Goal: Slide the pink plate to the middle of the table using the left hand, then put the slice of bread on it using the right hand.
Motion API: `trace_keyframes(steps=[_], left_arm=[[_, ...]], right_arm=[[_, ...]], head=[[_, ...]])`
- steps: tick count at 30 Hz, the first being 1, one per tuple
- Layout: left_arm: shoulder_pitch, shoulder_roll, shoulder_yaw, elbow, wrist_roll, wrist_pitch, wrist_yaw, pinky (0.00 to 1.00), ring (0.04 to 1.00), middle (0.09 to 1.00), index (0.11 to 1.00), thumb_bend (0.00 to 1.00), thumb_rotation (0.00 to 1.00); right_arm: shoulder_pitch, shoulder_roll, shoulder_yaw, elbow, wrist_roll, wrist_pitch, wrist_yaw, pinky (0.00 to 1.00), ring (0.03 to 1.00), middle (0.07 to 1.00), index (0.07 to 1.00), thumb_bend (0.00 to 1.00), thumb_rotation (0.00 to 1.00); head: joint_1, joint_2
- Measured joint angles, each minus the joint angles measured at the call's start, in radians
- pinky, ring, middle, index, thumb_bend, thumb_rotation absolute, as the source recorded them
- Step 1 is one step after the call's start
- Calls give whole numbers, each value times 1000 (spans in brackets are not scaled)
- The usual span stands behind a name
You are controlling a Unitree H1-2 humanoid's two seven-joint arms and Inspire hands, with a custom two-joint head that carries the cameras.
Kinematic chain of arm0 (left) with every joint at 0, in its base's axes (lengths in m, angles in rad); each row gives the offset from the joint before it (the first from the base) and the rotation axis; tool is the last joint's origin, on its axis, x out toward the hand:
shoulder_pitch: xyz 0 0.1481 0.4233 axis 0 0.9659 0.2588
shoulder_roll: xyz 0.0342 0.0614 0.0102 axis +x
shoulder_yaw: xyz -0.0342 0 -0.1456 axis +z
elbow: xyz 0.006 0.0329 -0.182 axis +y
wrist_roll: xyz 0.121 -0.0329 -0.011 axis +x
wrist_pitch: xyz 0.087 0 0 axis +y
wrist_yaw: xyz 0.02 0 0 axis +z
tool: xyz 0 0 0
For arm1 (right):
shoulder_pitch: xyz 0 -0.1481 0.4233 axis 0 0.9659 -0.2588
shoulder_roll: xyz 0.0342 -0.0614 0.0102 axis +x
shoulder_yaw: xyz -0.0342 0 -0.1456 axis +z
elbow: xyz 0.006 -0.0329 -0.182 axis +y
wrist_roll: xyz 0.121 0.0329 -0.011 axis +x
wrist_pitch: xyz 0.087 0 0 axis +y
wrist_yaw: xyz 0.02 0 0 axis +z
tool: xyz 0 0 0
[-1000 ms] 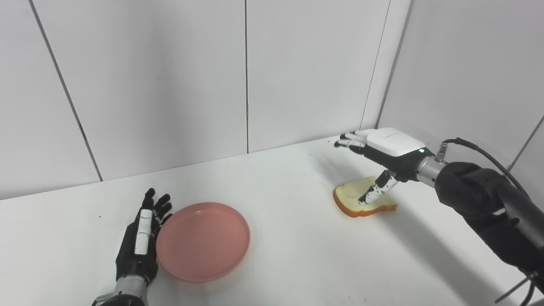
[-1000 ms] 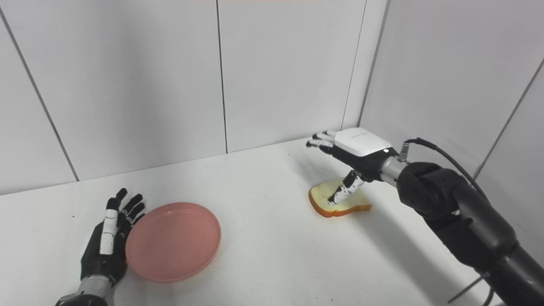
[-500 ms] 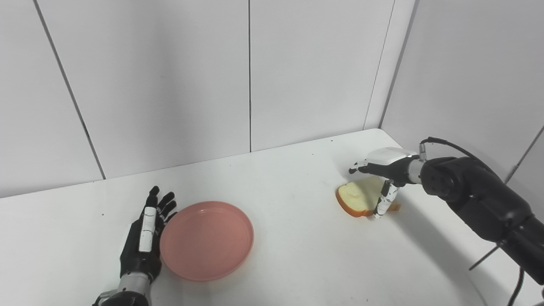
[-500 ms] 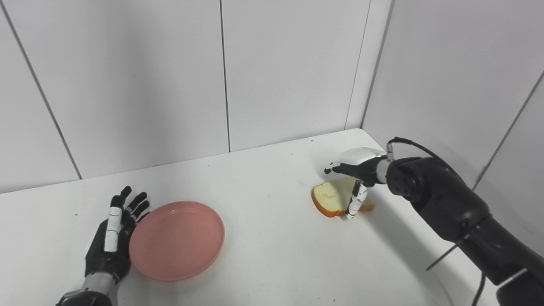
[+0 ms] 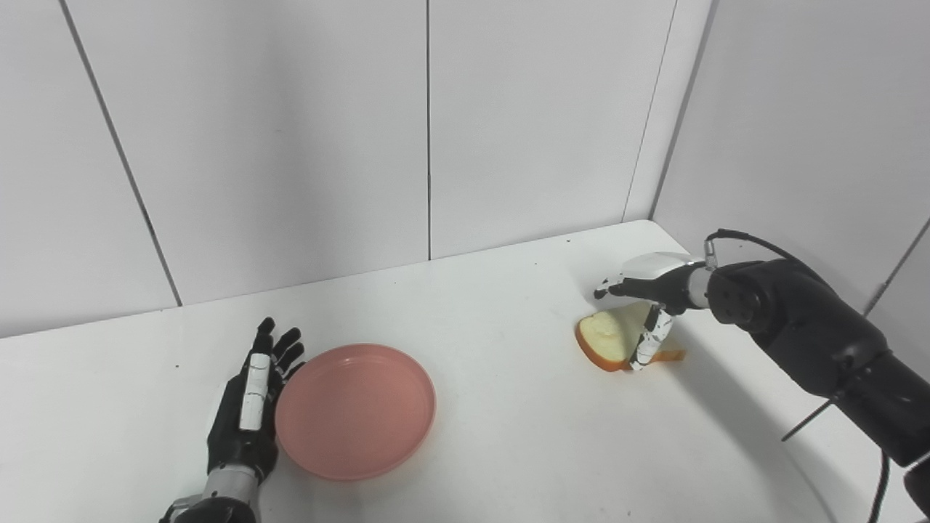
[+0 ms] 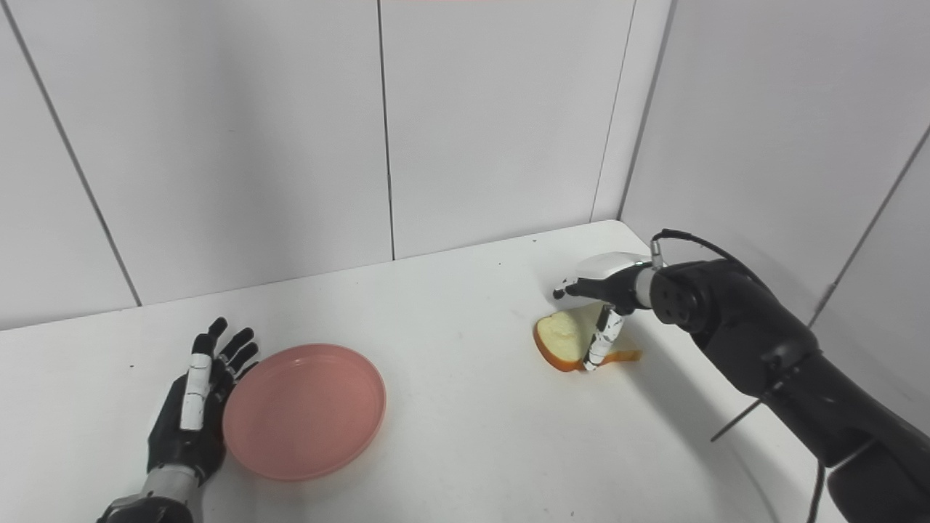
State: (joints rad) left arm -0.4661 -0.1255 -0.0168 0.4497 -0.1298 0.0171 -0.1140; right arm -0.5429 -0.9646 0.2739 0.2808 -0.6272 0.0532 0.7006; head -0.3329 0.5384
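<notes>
The pink plate [image 5: 355,410] lies flat on the white table, left of its middle. My left hand [image 5: 247,410] is open, fingers straight, its edge against the plate's left rim. The slice of bread [image 5: 614,337] lies at the far right near the wall corner, flat on the table. My right hand [image 5: 649,290] is over it with fingers stretched above the slice and the thumb [image 5: 646,346] pointing down at its front edge. The hand is open and does not grip the bread.
The white table [image 5: 508,428] is boxed in by white wall panels at the back and on the right. The bread sits close to the right wall. The table's rounded front right edge [image 5: 806,487] shows at the bottom right.
My right hand dropped lower over the bread and its thumb moved to the slice's front edge; the slice stayed flat. The plate and left hand shifted slightly right.
</notes>
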Motion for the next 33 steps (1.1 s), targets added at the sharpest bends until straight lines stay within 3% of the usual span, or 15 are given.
trace_keyframes(steps=[10,23,26,27,29,32,33], left_arm=[[0,0,0,0,0,-1,1,869,911,899,967,914,848],[0,0,0,1,-2,-1,-1,878,912,898,965,916,841],[0,0,0,0,-1,0,-1,873,915,897,962,923,841],[0,0,0,0,-1,0,-1,876,916,898,962,923,839],[0,0,0,0,-2,1,-2,876,917,899,963,922,839],[0,0,1,0,-2,2,-3,888,920,897,962,915,834],[0,0,1,0,-3,2,-4,894,921,899,962,911,832]], right_arm=[[15,10,-3,52,16,-80,-98,833,933,937,905,1000,349],[21,14,2,67,-7,-87,-130,812,932,938,901,1000,350],[22,16,2,67,-6,-87,-132,729,905,933,894,1000,315],[22,16,1,67,-6,-87,-136,637,801,886,871,1000,229],[22,16,0,67,-2,-86,-143,601,744,854,855,1000,187],[26,18,-1,59,-4,-85,-143,455,525,630,717,939,36],[27,20,-1,54,-7,-83,-146,421,478,535,661,691,11]], head=[[2,5],[0,12],[2,14],[2,14],[2,14],[2,14],[2,14]])
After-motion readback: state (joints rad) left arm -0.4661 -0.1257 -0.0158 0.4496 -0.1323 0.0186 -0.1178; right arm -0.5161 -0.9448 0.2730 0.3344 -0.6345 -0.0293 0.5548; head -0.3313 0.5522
